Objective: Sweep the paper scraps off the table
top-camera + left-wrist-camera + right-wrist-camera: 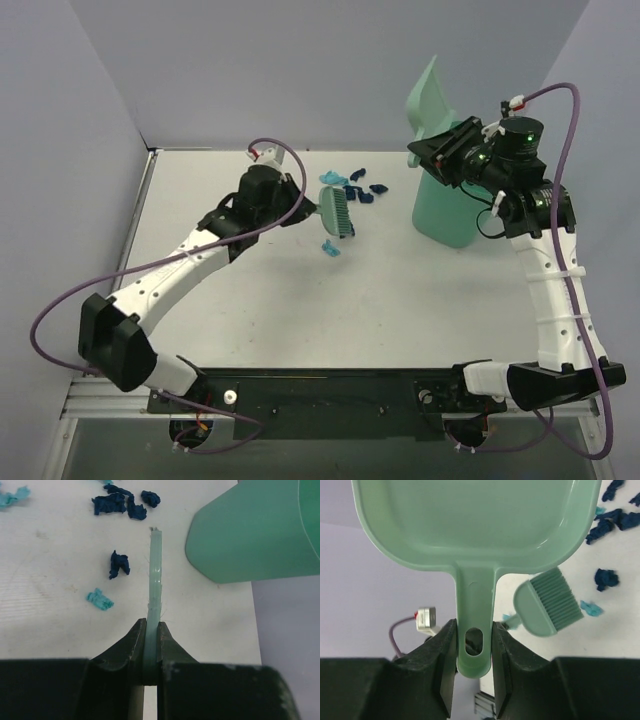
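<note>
The left gripper (152, 630) is clamped on the thin handle of a green brush (338, 212). The 2 jaws are pressed against the handle's flat sides, and the handle runs straight out ahead of the fingertips. From the top camera, the bristle head sits just past the gripper's tip, over the white table (400, 310). I cannot tell whether the bristles touch the surface.

The paper scraps (355, 188) lie on the table close to this gripper. A loose cluster of dark navy and teal bits sits just beyond the brush head. In the left wrist view, one navy scrap (119, 564) lies just beside the handle on its left. A teal scrap (100, 600) lies a little nearer the fingers on the same side, and neither touches the brush.

The right gripper (474, 630) is closed around the handle of a pale green dustpan (445, 205). It grips at the end with the hanging hole, 1 jaw on each side. The pan spreads out ahead of the fingertips. In the right wrist view, the brush head and several scraps show beyond the pan, off to the right of the fingers. The dustpan is held high above the table, well clear of the scraps.
</note>
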